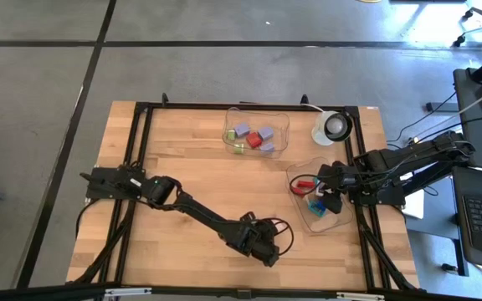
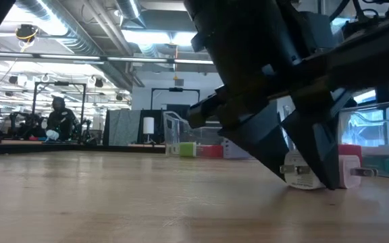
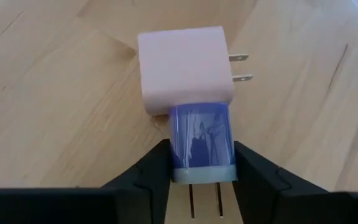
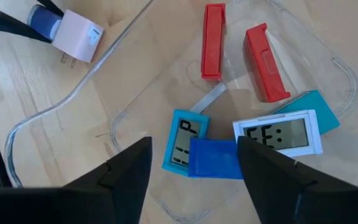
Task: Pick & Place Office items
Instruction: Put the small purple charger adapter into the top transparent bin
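Left claw [image 3: 201, 171] clenched on one blue plug-in block [image 3: 201, 140] on the wooden tabletop [image 3: 55, 112], one pink plug adapter [image 3: 185, 65] touching it just ahead, right claw [image 4: 194, 165] released, below it one clear plastic tub [image 4: 347, 81] holding two red blocks [image 4: 213, 40], one small blue block [image 4: 213, 158], two little display units [image 4: 278, 134]

The table [image 3: 55, 93] is pale wood, smooth, with visible grain and board seams; the pink plug [image 3: 185, 65] looks like matt plastic with two shiny metal prongs; the blue plug [image 3: 201, 140] is glossy plastic, catching reflections; the left pincer [image 3: 201, 177] has matt black fingers [image 3: 151, 174]; the tub [image 4: 337, 68] is clear, glossy plastic; the red blocks [image 4: 213, 40] look like smooth plastic; the small displays [image 4: 278, 134] have glossy grey screens.
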Action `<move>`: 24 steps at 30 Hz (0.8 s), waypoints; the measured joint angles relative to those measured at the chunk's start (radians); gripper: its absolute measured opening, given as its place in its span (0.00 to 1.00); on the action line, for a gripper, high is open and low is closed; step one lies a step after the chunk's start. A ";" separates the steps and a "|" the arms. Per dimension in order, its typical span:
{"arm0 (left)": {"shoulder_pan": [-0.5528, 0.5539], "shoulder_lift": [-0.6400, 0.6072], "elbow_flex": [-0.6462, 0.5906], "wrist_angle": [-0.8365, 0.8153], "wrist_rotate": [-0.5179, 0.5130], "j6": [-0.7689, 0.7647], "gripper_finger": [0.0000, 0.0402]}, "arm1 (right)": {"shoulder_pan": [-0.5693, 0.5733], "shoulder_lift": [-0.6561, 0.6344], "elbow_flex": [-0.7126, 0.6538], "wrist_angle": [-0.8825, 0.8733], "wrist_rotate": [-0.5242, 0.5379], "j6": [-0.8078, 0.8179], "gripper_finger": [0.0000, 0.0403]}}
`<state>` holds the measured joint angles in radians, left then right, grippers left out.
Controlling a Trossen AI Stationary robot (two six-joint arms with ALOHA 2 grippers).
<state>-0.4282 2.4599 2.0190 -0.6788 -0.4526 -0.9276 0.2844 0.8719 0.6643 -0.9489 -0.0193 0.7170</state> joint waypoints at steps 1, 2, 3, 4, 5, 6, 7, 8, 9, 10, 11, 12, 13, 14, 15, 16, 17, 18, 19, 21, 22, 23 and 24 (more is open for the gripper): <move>0.000 -0.002 0.000 0.002 0.002 -0.003 0.33 | 0.000 0.000 0.000 0.000 0.000 0.000 0.58; 0.001 -0.005 0.000 0.011 0.002 -0.006 0.33 | 0.000 0.000 0.000 0.000 0.000 0.000 0.58; 0.002 -0.009 0.001 0.024 0.001 -0.010 0.33 | 0.000 0.000 0.000 0.000 0.000 0.000 0.58; 0.002 -0.017 0.002 0.024 -0.002 -0.016 0.33 | 0.000 -0.001 0.000 0.000 0.000 -0.003 0.58; 0.004 -0.027 0.002 0.021 -0.008 -0.023 0.33 | 0.000 -0.003 0.001 -0.001 0.000 -0.009 0.57; 0.006 -0.039 0.002 0.025 -0.016 -0.036 0.33 | 0.000 -0.003 0.005 -0.003 0.000 -0.017 0.57; 0.008 -0.051 0.002 0.020 -0.032 -0.049 0.33 | 0.000 -0.003 0.014 -0.011 0.000 -0.027 0.57; 0.011 -0.063 0.002 0.016 -0.050 -0.062 0.33 | 0.000 -0.003 0.026 -0.022 0.000 -0.041 0.56; 0.016 -0.078 0.002 0.016 -0.072 -0.067 0.33 | 0.000 -0.004 0.041 -0.025 0.000 -0.053 0.56; 0.021 -0.093 0.002 0.013 -0.099 -0.071 0.33 | 0.000 -0.003 0.057 -0.029 0.000 -0.067 0.56; 0.029 -0.111 0.002 0.012 -0.127 -0.072 0.33 | 0.000 -0.004 0.076 -0.036 0.001 -0.079 0.56; 0.039 -0.130 0.002 0.009 -0.159 -0.073 0.33 | 0.000 -0.004 0.094 -0.040 0.001 -0.097 0.55; 0.050 -0.149 0.004 0.000 -0.193 -0.073 0.33 | 0.000 -0.004 0.117 -0.043 0.005 -0.113 0.55; 0.063 -0.168 0.004 -0.012 -0.227 -0.073 0.33 | 0.000 -0.004 0.140 -0.043 0.008 -0.131 0.55; 0.078 -0.185 0.004 -0.033 -0.263 -0.073 0.33 | 0.000 -0.004 0.163 -0.045 0.010 -0.151 0.55; 0.096 -0.200 0.004 -0.055 -0.292 -0.073 0.33 | 0.000 -0.004 0.189 -0.046 0.012 -0.169 0.55; 0.117 -0.216 0.004 -0.084 -0.319 -0.070 0.33 | -0.001 -0.004 0.214 -0.045 0.012 -0.186 0.55; 0.139 -0.231 0.004 -0.116 -0.339 -0.061 0.33 | -0.002 -0.004 0.240 -0.046 0.015 -0.204 0.55; 0.166 -0.247 0.004 -0.149 -0.350 -0.044 0.33 | -0.002 -0.004 0.267 -0.046 0.027 -0.221 0.55; 0.225 -0.277 0.004 -0.205 -0.350 0.001 0.33 | -0.002 -0.004 0.317 -0.046 0.077 -0.252 0.55; 0.262 -0.289 0.005 -0.231 -0.332 0.030 0.33 | -0.002 -0.004 0.341 -0.046 0.110 -0.261 0.55; 0.300 -0.297 0.005 -0.254 -0.301 0.062 0.33 | -0.002 -0.004 0.364 -0.045 0.151 -0.273 0.55; 0.341 -0.301 0.005 -0.273 -0.262 0.097 0.33 | -0.002 -0.004 0.384 -0.045 0.195 -0.283 0.55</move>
<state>-0.0869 2.1588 2.0239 -0.9523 -0.7148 -0.8309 0.2821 0.8680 1.0486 -0.9939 0.1761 0.4336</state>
